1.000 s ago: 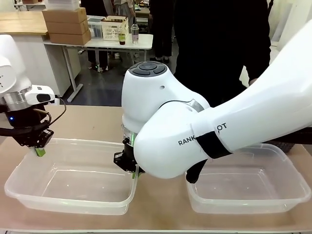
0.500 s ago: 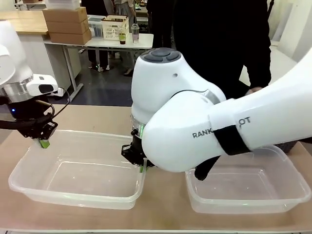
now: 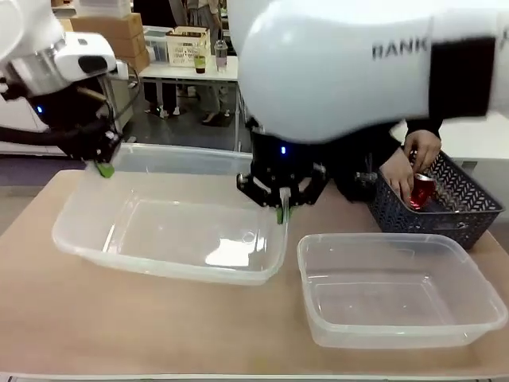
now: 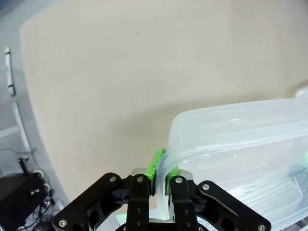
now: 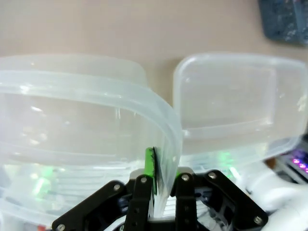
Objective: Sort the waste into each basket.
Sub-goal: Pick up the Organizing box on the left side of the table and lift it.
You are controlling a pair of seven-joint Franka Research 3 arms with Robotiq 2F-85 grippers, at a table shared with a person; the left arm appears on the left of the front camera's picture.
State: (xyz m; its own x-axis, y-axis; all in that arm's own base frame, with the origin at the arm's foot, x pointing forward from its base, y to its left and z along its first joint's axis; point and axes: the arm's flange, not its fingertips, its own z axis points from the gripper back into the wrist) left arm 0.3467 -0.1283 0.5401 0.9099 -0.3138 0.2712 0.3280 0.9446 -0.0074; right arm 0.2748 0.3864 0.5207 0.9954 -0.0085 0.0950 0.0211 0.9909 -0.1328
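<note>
- L gripper: fingers pinch the rim of the big clear tub at its far-L corner. L wrist view shows the green pads one each side of the rim wall, pressed onto it.
- R gripper: fingers clamp the same tub's R-end rim. In the R wrist view the thin wall is squeezed btwn the pads.
- Tub is gripped at both ends and sits over the L half of the table. Its base is lifted off the tabletop.
- A 2nd clear tub stands flat on the table at front R, just beside the big tub's R end w/ a narrow gap btwn them.
- At far R, behind the 2nd tub, is the dark lattice basket.
- The person's hand reaches into that basket, fingers on a red can lying low inside it.
</note>
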